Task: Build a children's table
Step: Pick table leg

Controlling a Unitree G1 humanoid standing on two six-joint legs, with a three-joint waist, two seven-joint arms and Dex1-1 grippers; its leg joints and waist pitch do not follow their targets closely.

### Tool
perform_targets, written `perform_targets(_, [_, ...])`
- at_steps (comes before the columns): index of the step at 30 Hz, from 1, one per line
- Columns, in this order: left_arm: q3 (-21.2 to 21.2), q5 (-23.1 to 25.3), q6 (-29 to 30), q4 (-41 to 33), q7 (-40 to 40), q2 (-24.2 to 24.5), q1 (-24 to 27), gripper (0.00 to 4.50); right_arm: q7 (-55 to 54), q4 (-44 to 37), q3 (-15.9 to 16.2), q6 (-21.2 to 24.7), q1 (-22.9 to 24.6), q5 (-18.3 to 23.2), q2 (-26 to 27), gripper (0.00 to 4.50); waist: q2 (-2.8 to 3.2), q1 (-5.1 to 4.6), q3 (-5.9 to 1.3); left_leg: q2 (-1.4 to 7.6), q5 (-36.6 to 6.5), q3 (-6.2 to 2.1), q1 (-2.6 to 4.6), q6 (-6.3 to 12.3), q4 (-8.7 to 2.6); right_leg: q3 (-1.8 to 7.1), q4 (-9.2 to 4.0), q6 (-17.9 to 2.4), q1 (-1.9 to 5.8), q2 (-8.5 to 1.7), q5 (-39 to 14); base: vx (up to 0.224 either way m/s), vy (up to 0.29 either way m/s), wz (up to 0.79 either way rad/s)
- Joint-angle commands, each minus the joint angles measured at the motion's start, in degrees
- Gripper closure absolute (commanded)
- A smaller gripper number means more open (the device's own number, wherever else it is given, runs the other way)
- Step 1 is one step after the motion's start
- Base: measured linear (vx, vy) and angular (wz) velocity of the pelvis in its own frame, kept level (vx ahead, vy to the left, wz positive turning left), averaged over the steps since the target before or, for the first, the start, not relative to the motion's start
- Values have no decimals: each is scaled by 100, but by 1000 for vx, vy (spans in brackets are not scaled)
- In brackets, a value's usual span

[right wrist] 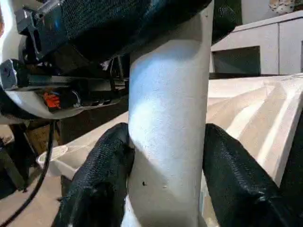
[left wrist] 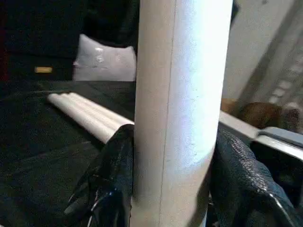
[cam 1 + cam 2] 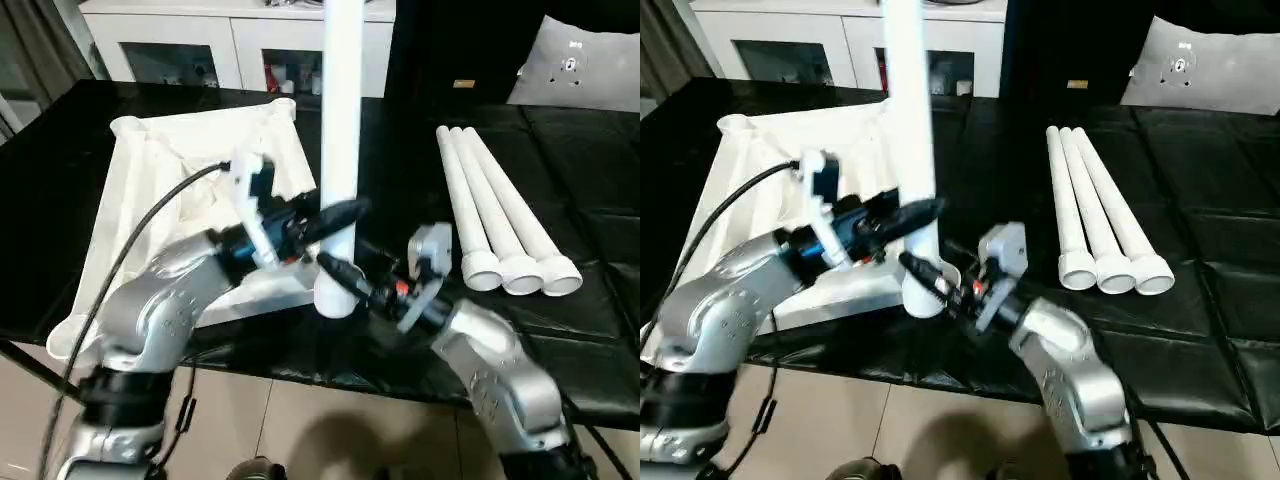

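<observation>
The white table top (image 3: pixel 160 190) lies underside up on the black surface, ribs and round corner sockets showing. A white leg (image 3: pixel 342 120) stands upright at its near right corner. My left gripper (image 3: pixel 338 222) is shut on the leg, its black fingers (image 2: pixel 111 179) pressing both sides. Just below it, my right gripper (image 3: pixel 340 272) is also shut on the leg's lower end (image 1: pixel 165 156), one finger (image 1: pixel 102 175) on each side. Three more white legs (image 3: pixel 500 215) lie side by side to the right.
A white cabinet with glass doors (image 3: pixel 230 50) stands behind the black surface (image 3: pixel 600 300). A white pillow-like pad (image 3: pixel 585 65) rests at the back right. The surface's front edge runs just below my grippers, with tiled floor (image 3: pixel 300 430) beneath.
</observation>
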Motion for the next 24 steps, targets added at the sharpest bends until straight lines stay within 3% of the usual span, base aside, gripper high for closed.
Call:
perform_targets(1, [105,73,77,-23,103,45,-70,262,-98,-155,-48,184,-35,75,16,177,-17,9,-406,403,-987,-142,105,133,-529,257,-421,-1329,289,-383,-806,0,0,0])
perform_targets(4, [151,3,184,-56,191,18,-110,263,-132,-246,-120,377,-138,215,-3,154,-16,8,-430,404,-825,-138,106,173,-515,250,-398,-1363,298,-372,-598,0,0,0])
perform_targets(11, [350,-396,613,-80,367,-11,-111,263,-233,-428,-271,922,-275,506,-125,95,-28,21,-432,393,-873,-130,114,113,-511,249,-405,-1353,296,-372,-778,0,0,0])
perform_targets(15, [417,-537,791,-95,270,74,-131,263,-358,-476,-631,1526,-543,983,-237,57,-38,27,-450,384,-790,-140,119,124,-503,240,-394,-1340,313,-367,-821,0,0,0])
perform_targets(20, [467,-794,850,-164,-42,175,-188,263,55,-380,-838,2277,-846,1506,-730,44,-54,77,-486,371,-507,-111,110,170,-459,239,-387,-1327,330,-372,-621,0,0,0])
perform_targets(22, [418,-778,806,-185,-161,223,-196,263,184,-354,-842,2351,-884,1555,-819,44,-64,88,-492,372,-403,-108,108,233,-450,233,-377,-1339,326,-365,-519,0,0,0])
perform_targets(24, [234,-702,662,-239,-569,323,-266,263,837,-261,-651,2555,-1036,1579,-1259,44,-73,118,-494,376,-386,-108,113,281,-443,228,-375,-1349,338,-370,-535,0,0,0])
